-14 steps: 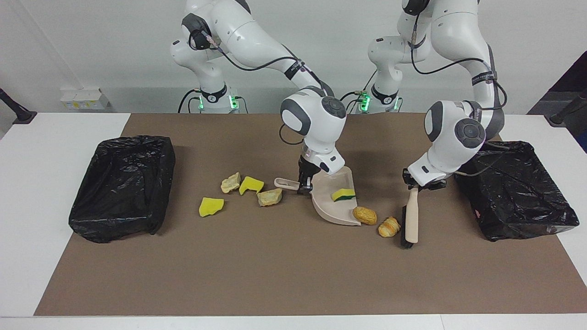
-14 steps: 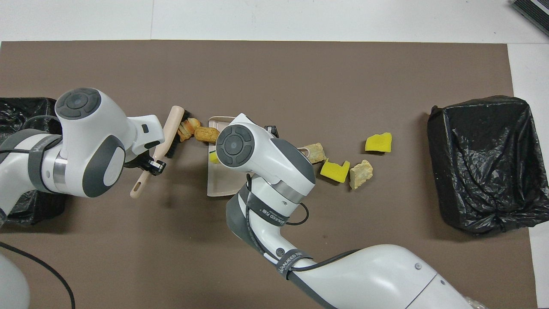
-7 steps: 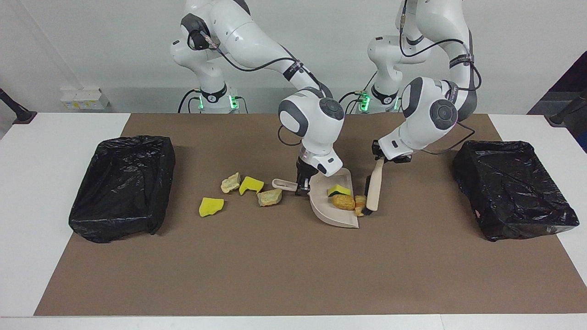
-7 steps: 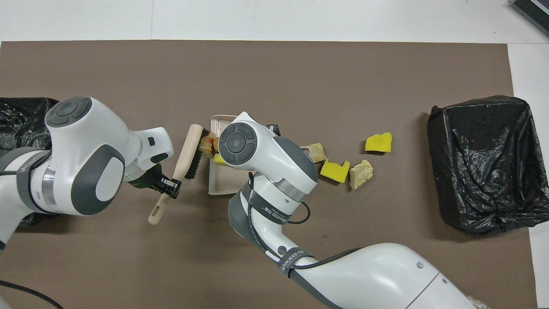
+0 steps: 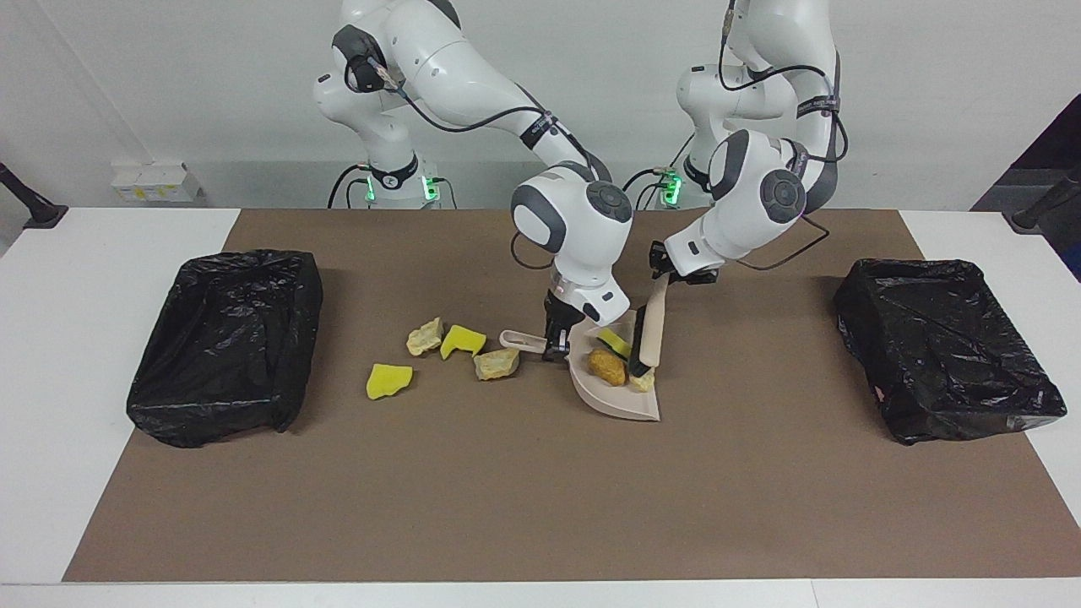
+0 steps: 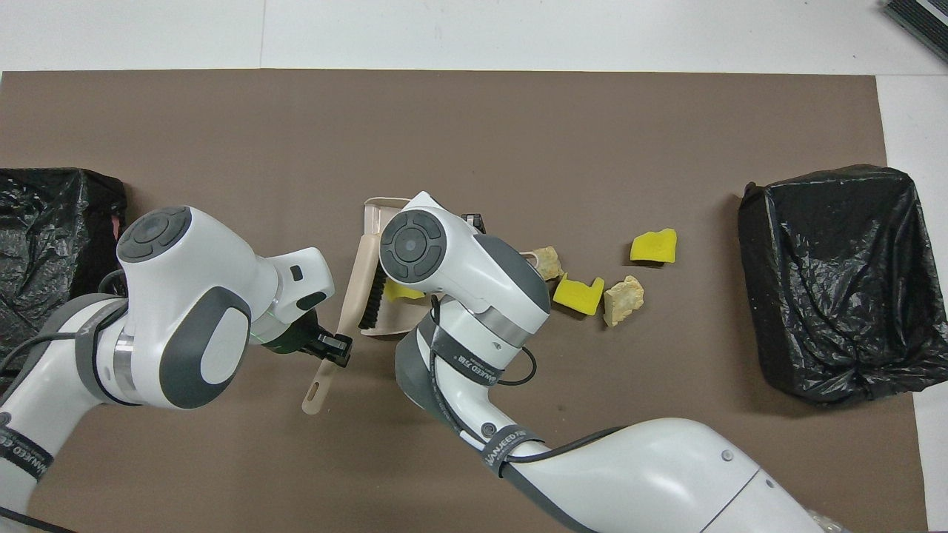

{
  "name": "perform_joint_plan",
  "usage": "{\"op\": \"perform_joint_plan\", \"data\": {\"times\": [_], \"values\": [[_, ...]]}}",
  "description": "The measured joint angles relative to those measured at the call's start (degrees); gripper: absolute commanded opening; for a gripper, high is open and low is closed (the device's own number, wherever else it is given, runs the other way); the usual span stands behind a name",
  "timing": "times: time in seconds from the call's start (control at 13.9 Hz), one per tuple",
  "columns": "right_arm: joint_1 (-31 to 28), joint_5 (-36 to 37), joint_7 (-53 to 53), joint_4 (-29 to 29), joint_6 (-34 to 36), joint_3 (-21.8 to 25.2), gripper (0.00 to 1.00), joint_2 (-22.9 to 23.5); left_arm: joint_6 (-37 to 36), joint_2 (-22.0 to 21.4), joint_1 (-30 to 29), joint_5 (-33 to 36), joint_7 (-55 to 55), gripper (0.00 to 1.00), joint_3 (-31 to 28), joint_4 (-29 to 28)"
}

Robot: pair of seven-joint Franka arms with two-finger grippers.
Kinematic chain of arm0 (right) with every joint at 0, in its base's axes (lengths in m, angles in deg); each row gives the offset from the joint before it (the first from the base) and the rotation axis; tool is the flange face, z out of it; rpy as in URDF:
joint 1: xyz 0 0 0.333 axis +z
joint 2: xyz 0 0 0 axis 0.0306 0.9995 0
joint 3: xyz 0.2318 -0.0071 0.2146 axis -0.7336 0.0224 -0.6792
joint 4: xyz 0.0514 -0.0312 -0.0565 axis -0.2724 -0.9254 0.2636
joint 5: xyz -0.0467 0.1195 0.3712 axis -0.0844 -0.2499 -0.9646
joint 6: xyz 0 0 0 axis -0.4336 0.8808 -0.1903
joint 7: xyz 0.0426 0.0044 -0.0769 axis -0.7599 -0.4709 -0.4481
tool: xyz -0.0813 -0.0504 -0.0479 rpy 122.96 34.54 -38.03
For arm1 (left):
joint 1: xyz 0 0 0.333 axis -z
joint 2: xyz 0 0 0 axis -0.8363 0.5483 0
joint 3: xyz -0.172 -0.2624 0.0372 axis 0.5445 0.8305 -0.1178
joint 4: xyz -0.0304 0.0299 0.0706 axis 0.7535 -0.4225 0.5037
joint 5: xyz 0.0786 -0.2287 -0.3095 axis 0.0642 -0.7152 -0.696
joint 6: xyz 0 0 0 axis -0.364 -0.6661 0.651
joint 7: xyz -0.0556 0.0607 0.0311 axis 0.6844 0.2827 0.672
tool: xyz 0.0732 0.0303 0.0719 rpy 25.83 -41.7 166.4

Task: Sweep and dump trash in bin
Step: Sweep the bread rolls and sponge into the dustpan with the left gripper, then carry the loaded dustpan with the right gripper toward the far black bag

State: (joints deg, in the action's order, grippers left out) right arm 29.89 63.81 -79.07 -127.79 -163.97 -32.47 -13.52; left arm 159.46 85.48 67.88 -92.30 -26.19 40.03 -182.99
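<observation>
We see a brown mat covering most of the white surface. On the wall ledge past the surface's edge at the right arm's end we spot a small white box. Dark objects poke in at both side edges of the facing view; we can't tell what they are. Green lights glow at the arm bases.

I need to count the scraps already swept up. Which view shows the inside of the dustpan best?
The facing view: the dustpan lies open to it, with three scraps beside the brush. In the overhead view the right arm covers most of the dustpan; only one yellow piece shows.
</observation>
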Motion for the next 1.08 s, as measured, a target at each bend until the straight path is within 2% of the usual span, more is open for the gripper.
{"op": "perform_joint_plan", "data": {"times": [0.22,0.65,0.86,1.08], "values": [[-0.2,0.0,0.0,0.0,0.0,0.0,0.0,0.0,-2.5,-1.8,-0.6,-3.3,0.0,0.0,-0.8,0.1],[-2.5,0.0,-2.5,0.1,-0.2,-0.1,0.0,-0.1,-11.9,-10.1,-5.1,-2.1,-1.6,0.0,-1.9,0.3],[-5.4,-0.4,-5.1,0.0,-0.2,-0.9,0.0,-1.8,-14.5,-13.1,-4.7,5.1,-12.4,0.0,-0.8,-0.1],[-8.9,-2.2,-9.8,-2.0,0.1,-1.0,0.0,-7.1,-12.4,-16.0,0.8,6.6,-23.9,0.0,0.5,-4.0]]}}
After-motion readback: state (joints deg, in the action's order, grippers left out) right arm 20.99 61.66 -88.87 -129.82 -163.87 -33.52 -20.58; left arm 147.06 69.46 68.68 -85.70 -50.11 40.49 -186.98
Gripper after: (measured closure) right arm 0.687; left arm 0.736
